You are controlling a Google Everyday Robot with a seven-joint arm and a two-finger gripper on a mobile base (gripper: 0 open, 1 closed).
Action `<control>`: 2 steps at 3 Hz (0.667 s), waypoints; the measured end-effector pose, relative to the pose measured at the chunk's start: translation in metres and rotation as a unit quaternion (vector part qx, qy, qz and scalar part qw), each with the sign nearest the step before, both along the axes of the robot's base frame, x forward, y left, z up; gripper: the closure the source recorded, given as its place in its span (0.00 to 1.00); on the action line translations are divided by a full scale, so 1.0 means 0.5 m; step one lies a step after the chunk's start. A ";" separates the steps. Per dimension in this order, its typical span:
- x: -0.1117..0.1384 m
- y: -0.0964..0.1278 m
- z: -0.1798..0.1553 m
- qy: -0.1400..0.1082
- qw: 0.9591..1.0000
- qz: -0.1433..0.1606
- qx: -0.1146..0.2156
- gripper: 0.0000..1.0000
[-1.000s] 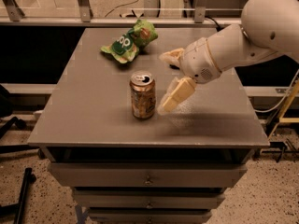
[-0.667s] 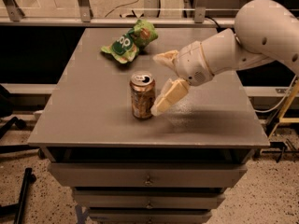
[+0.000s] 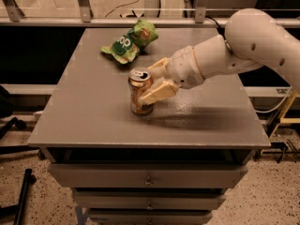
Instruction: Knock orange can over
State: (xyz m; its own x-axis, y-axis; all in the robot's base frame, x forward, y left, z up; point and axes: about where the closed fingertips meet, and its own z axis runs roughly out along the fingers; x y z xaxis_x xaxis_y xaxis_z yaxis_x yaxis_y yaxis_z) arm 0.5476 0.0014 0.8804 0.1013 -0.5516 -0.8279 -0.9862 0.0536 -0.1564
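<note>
Orange can (image 3: 140, 92) stands upright near the middle of the counter (image 3: 93, 111), slightly toward the front edge. The gripper (image 3: 153, 81) reaches in from the right edge, its jaws closing, one behind the can's rim, the other against its near right side. Green snack bag (image 3: 129, 42) lies near the far edge.

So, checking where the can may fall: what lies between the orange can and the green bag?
Only bare tabletop, in the camera view. The gripper is at the orange can, jaws closing.
</note>
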 end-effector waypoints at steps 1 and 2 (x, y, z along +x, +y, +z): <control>0.008 0.024 0.006 -0.005 1.000 0.014 0.007 0.70; 0.012 0.036 0.023 -0.015 1.000 0.024 0.006 0.93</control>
